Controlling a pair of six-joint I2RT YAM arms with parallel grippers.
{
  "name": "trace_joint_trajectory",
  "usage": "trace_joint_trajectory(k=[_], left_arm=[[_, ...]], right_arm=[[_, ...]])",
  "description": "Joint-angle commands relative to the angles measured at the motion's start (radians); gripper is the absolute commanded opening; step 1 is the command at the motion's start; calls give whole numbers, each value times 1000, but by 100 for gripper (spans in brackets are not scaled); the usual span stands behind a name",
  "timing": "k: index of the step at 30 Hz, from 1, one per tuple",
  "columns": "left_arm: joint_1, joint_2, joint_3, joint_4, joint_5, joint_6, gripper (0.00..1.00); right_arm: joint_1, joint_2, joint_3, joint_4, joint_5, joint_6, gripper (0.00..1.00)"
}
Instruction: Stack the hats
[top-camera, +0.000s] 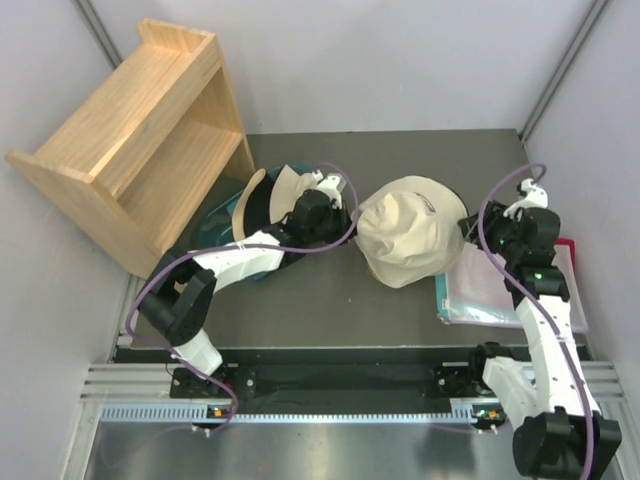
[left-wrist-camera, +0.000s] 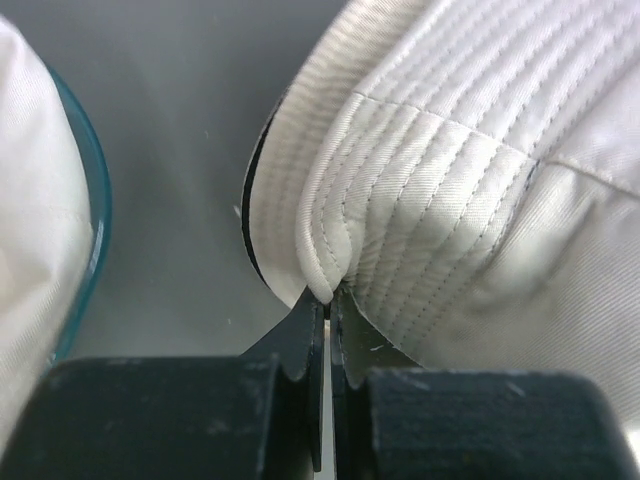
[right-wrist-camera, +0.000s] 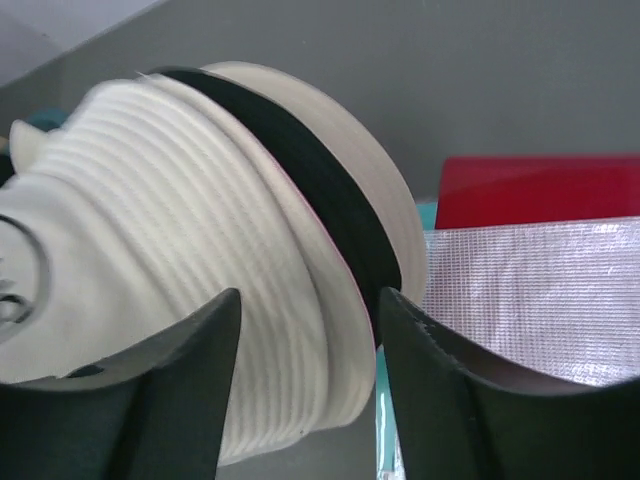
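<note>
Cream hat at centre of desk: left hand clamped on its left brim; right hand parted, fingers astride its right brim.

This is a robotics lab test cell. The left arm and right arm are bolted side by side to a slotted aluminium rail at the near edge of a dark desk, with purple cables looping along them and cameras riding on the wrists. Plain pale wall panels box the desk in, and what sits there is sparse: a bare wooden shelf unit, a teal tub with a hat in it, a cream bucket hat and a clear plastic sleeve with something red.
</note>
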Motion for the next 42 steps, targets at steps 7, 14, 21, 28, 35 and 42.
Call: trace_joint_trajectory(k=[7,14,21,28,35,42], left_arm=[[36,124,255,-61,-30,101,0],[67,204,352,-56,36,102,0],[70,213,355,-40,44,93,0],[71,207,349,-30,50,92,0],[71,204,346,-30,53,95,0],[71,196,344,-33,53,99,0]], right_arm=[[-3,59,276,32,-191,18,60],[0,180,240,161,-391,58,59],[6,212,183,156,-385,47,59],[10,234,126,153,-371,26,60],[10,251,122,161,-360,17,64],[11,251,105,177,-371,21,42]])
